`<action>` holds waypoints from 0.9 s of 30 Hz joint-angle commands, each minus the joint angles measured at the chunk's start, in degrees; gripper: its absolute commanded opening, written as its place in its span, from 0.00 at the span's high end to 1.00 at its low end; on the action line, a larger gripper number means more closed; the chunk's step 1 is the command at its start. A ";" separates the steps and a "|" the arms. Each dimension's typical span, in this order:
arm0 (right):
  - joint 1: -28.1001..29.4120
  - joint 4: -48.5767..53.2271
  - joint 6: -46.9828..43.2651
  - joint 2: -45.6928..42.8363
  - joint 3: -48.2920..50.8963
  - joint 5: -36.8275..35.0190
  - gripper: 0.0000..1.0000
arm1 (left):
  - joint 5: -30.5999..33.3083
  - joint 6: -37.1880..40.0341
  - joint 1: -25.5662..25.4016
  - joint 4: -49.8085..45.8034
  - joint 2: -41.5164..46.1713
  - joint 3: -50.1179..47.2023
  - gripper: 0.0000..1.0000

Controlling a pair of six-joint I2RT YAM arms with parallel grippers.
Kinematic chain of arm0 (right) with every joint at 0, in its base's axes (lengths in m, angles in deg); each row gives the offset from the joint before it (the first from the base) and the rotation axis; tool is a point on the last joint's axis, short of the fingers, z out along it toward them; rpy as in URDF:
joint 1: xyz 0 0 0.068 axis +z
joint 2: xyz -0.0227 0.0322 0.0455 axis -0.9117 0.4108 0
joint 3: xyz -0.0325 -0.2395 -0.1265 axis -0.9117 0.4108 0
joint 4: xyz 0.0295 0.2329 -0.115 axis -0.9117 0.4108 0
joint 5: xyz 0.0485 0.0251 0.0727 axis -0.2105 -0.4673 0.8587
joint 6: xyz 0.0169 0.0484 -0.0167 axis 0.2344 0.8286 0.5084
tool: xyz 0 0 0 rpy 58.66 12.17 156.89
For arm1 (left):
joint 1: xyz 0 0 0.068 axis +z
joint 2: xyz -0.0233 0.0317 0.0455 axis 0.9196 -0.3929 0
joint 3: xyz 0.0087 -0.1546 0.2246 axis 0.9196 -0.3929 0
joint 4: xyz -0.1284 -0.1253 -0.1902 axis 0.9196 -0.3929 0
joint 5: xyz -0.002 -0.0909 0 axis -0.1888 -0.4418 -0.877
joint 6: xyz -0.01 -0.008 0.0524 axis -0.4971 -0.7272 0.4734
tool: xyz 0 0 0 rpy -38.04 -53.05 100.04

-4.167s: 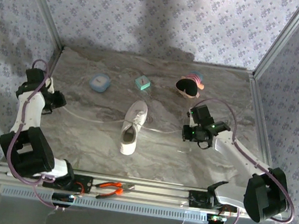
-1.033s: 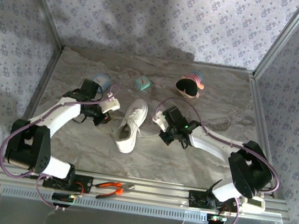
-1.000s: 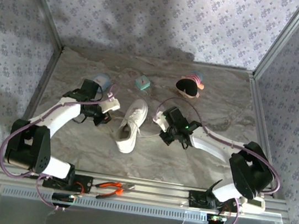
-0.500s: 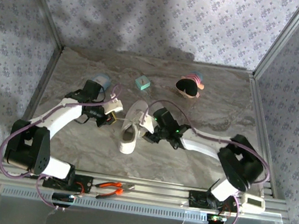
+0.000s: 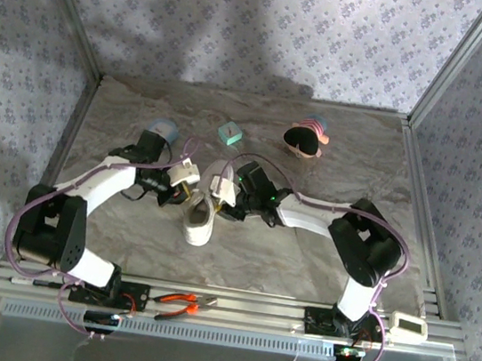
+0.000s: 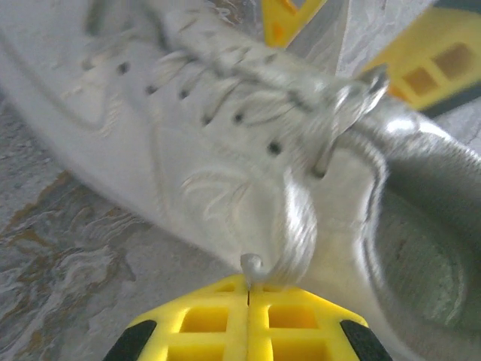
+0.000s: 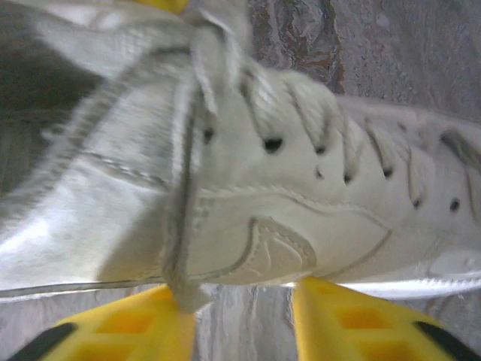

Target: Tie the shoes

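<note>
The shoe (image 5: 199, 220) lies mid table (image 5: 330, 247), heel end toward the arms, w/ a claw at each side of its top. The left claw (image 5: 189, 179) is shut; in its own view the yellow fingers (image 6: 331, 323) press together on the left lace (image 6: 297, 226), which runs down from the top hole. The right claw (image 5: 224, 192) is open w/ a wide gap; its view shows the right lace (image 7: 179, 226) hanging down the shoe's side onto one finger (image 7: 113, 327), not btwn the two. So I think the step now is to get a hold on both laces before any crossing. To do it well, the right claw should slide sideways till the lace sits in the gap, then close low on the lace & not on the shoe. The left claw should hold firm but not tug, bc the shoe looks light & may slide or tip. Once both hold, pull out & up gently & evenly, so the shoe does not move & there is lace enough to cross. I can't tell if the left pinch is deep enough.
</note>
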 commanded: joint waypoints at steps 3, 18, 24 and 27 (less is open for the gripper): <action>-0.44 0.79 0.24 3.14 -2.99 5.01 1.00 | -4.80 -3.01 -3.14 2.18 -2.40 -0.58 1.00; -6.56 -1.55 8.86 -9.39 7.71 -8.51 1.00 | -0.72 -11.23 -8.61 2.83 -0.60 -0.93 1.00; -7.67 1.36 9.03 -13.32 9.60 -10.54 1.00 | -0.42 -13.13 -8.75 5.73 4.56 -2.66 1.00; -8.98 3.20 10.02 -14.53 9.74 -11.28 1.00 | 2.87 -12.89 -8.62 4.82 6.00 -3.17 1.00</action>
